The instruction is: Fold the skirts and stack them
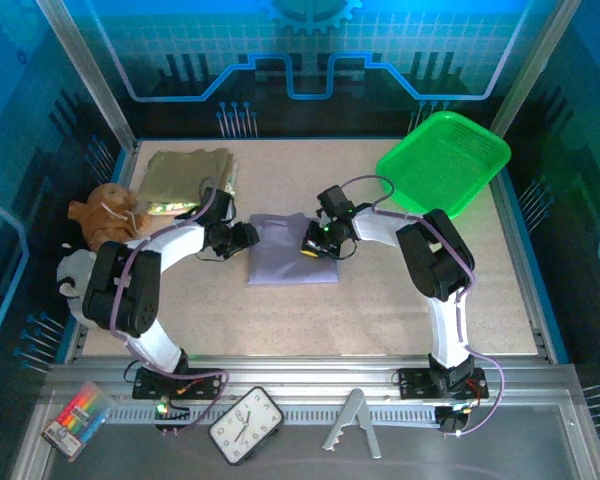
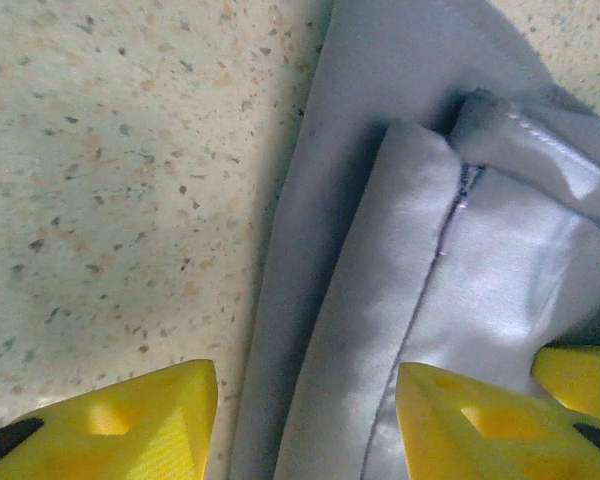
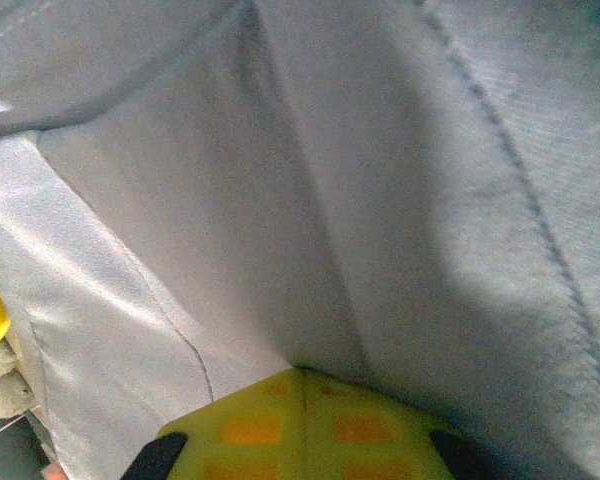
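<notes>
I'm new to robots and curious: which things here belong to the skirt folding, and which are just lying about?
Job: lavender skirt, olive skirt.
Lying about: green basket, brown plush toy, clock, marker pack.

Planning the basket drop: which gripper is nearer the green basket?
Right. Right gripper is at the skirt edge facing the basket; left gripper is at the opposite edge.
</notes>
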`<action>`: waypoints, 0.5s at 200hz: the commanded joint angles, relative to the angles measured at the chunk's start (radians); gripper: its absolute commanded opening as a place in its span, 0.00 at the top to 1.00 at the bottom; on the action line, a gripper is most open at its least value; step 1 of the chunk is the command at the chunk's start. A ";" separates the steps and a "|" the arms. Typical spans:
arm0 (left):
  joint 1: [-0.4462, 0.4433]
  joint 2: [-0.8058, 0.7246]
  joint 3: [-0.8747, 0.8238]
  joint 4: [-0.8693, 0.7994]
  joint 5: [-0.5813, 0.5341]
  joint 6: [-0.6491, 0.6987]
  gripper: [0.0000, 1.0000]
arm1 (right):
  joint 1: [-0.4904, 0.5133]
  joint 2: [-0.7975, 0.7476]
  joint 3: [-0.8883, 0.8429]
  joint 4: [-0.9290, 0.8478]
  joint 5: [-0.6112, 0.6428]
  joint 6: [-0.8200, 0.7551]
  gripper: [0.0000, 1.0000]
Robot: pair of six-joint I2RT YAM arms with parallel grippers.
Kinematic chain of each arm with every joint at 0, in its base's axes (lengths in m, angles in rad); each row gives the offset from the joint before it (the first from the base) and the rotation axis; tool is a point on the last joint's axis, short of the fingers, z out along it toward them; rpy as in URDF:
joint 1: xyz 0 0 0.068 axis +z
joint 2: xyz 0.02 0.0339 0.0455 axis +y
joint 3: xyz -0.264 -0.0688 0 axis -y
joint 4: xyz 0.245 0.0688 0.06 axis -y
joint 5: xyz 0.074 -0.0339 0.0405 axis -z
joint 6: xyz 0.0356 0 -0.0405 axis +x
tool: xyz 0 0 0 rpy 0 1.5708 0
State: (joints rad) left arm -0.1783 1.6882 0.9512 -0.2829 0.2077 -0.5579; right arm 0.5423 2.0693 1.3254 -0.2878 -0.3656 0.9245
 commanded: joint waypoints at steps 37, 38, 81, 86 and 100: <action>0.016 0.110 -0.001 0.137 0.162 0.018 0.48 | -0.005 0.037 -0.045 -0.070 0.049 0.022 0.93; 0.016 0.111 -0.002 0.140 0.165 0.017 0.48 | -0.005 0.037 -0.045 -0.070 0.049 0.022 0.94; 0.016 0.133 -0.032 0.224 0.237 -0.008 0.53 | -0.003 0.045 -0.046 -0.071 0.044 0.025 0.93; 0.016 0.133 -0.033 0.225 0.240 -0.008 0.55 | -0.003 0.045 -0.046 -0.070 0.044 0.024 0.94; 0.016 0.131 -0.036 0.231 0.248 -0.007 0.60 | -0.003 0.046 -0.045 -0.072 0.043 0.024 0.93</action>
State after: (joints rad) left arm -0.1448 1.7824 0.9348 -0.1574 0.3580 -0.5564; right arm 0.5423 2.0693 1.3216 -0.2825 -0.3691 0.9291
